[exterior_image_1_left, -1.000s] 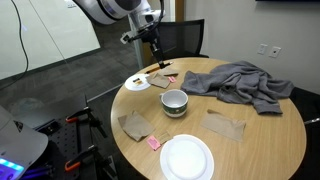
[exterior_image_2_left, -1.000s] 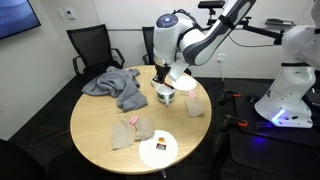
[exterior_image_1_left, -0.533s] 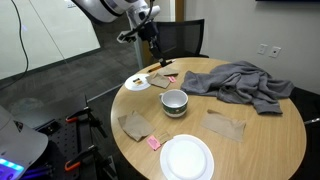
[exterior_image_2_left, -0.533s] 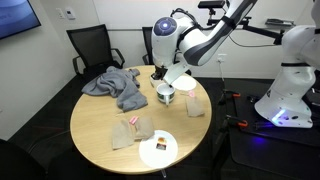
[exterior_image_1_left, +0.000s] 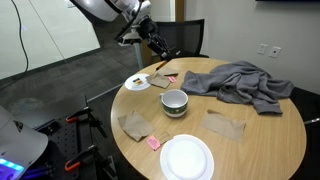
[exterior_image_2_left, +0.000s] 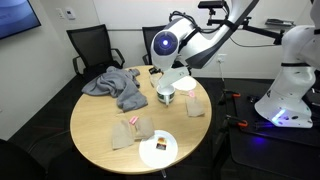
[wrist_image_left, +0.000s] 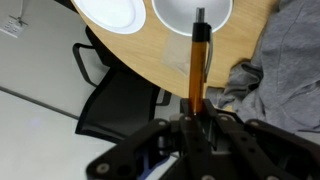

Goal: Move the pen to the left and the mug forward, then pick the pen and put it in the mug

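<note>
My gripper (exterior_image_1_left: 158, 47) hangs above the table's far edge, shut on the pen (wrist_image_left: 198, 60), a thin orange stick. In the wrist view the pen rises straight out from between the fingers (wrist_image_left: 186, 128), its dark tip toward the mug (wrist_image_left: 192, 12). The mug (exterior_image_1_left: 175, 101) is a squat off-white cup that stands near the middle of the round table (exterior_image_1_left: 260, 140). It also shows in an exterior view as the mug (exterior_image_2_left: 166, 95), just below the arm's wrist (exterior_image_2_left: 164, 45). The gripper is raised and well apart from the mug.
A large white plate (exterior_image_1_left: 187, 157) lies at the near edge and a small saucer (exterior_image_1_left: 137, 83) to the mug's left. A grey cloth (exterior_image_1_left: 240, 82) covers the right side. Brown napkins (exterior_image_1_left: 135, 124) and a pink scrap (exterior_image_1_left: 153, 143) lie about. A black chair (wrist_image_left: 115, 95) stands behind the table.
The arm has risen and tilted, swinging the gripper with the pen slightly up and to the right. The jaws stayed shut on the pen.
</note>
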`<action>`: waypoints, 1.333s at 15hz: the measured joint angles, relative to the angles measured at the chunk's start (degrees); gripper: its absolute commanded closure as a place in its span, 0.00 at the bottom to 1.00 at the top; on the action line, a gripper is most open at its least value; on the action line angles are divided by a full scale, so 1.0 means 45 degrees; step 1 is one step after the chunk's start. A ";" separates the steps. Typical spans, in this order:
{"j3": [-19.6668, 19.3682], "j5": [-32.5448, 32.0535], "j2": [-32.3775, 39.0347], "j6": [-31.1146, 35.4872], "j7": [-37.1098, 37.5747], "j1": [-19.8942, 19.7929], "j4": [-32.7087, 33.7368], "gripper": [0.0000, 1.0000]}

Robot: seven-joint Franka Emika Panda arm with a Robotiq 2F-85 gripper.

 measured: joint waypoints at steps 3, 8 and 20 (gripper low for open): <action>0.0395 -0.0889 0.0378 -0.1523 0.1949 0.0001 0.0259 0.96; 0.0860 -0.1175 0.1417 -0.3669 0.4572 -0.0002 0.0803 0.96; 0.1005 -0.1203 0.3531 -0.4792 0.7074 -0.0061 0.2008 0.96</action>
